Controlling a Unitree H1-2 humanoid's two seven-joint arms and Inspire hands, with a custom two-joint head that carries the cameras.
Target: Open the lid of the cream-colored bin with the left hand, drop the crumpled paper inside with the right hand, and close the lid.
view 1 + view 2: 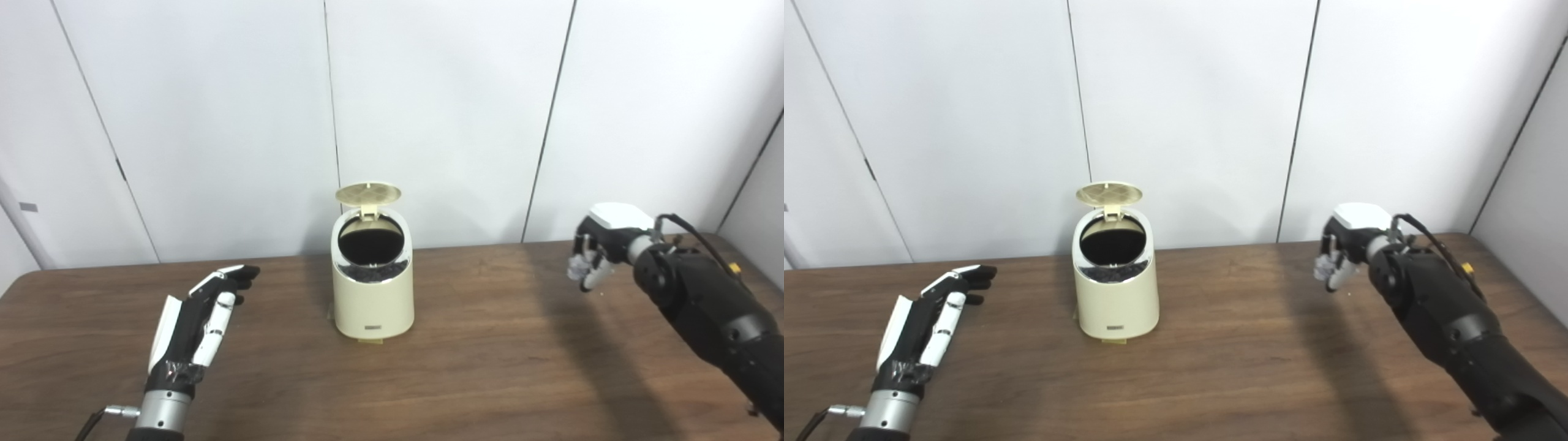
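Note:
The cream-colored bin [372,300] stands at the middle of the brown table [502,355]. Its round lid [368,193] is tipped up at the back, and the dark opening shows. My left hand [205,315] is open and empty, fingers stretched out, hovering left of the bin and apart from it. My right hand [597,251] is raised far to the right of the bin, fingers curled down on a small greyish crumpled paper [577,267]. The paper also shows in the right eye view [1323,267].
White wall panels [429,110] stand right behind the table. Bare tabletop lies between the bin and each hand and in front of the bin. A cable [698,236] loops over the right forearm.

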